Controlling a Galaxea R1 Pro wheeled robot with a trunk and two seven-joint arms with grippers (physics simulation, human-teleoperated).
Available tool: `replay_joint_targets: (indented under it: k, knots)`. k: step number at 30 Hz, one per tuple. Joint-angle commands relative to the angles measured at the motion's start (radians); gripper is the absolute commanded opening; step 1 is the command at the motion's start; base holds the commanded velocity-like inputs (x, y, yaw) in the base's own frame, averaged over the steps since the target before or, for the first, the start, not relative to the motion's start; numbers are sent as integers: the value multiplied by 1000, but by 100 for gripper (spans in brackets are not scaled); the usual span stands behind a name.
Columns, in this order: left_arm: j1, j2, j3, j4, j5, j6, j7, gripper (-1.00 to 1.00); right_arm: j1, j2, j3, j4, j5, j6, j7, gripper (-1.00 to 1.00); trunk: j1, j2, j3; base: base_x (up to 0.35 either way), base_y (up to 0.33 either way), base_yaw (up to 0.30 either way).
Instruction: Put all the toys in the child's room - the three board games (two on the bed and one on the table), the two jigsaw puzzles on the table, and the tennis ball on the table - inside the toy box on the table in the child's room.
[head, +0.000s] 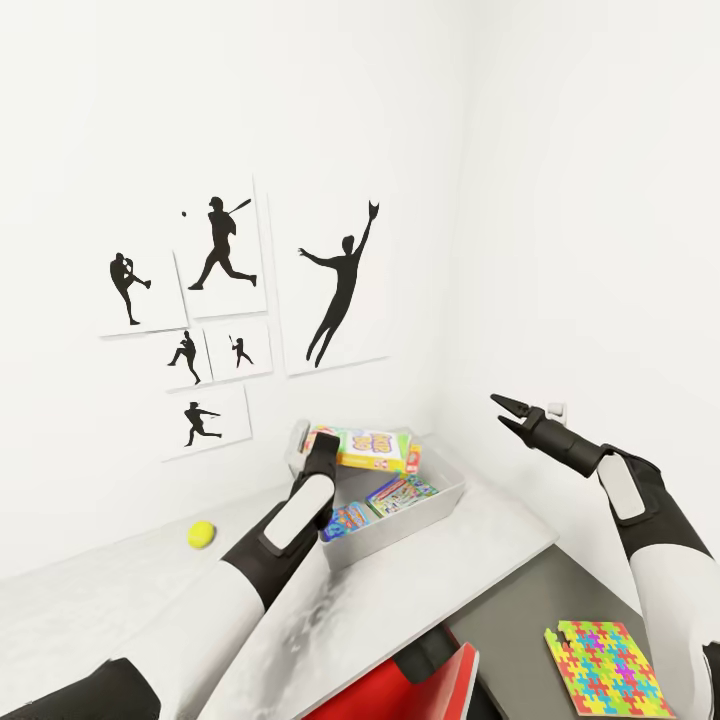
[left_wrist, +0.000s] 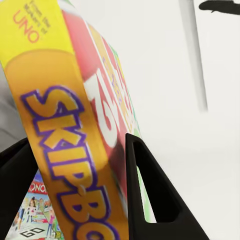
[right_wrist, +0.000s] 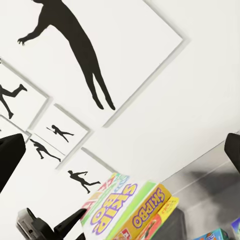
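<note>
Yellow board game (left_wrist: 75, 150) clamped in left pincer (left_wrist: 75, 200) above toy box (head: 440, 500)

A child's bedroom in a home. Black baseball-player pictures (head: 215, 310) hang on the white wall above a light grey desk (head: 140, 610). On the desk sit a tub (head: 440, 500) of bright board games (head: 372, 450), a small yellow-green ball (head: 202, 534) and a colourful jigsaw (head: 605, 668).
</note>
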Motion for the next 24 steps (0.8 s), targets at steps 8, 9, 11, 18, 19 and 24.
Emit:
replay_joint_targets:
  k: [8,9,11,18,19,24]
  knots:
    - [-18,0,-3,6,4,-6,2,-100,0,-4,-2,-10,-3,25,0,100,0,-1,0,0,0,0]
    - [-19,0,-3,6,4,-6,2,-100,0,-4,-2,-11,-3,30,0,100,0,-1,0,0,0,0]
    - [-19,0,-3,6,4,-6,2,-100,0,-5,-2,-12,-2,40,-1,100,0,-1,0,0,0,0]
    - [-20,0,-3,6,4,-7,2,-100,0,-7,-2,-14,-1,72,0,100,0,-1,-5,0,0,0]
    - [-20,0,-3,6,4,-7,2,-100,0,-8,-2,-15,-2,75,0,100,0,-1,-6,0,0,0]
    - [-20,0,-3,5,3,-6,2,-100,0,-7,-3,-16,-1,112,0,100,0,-1,-14,0,0,0]
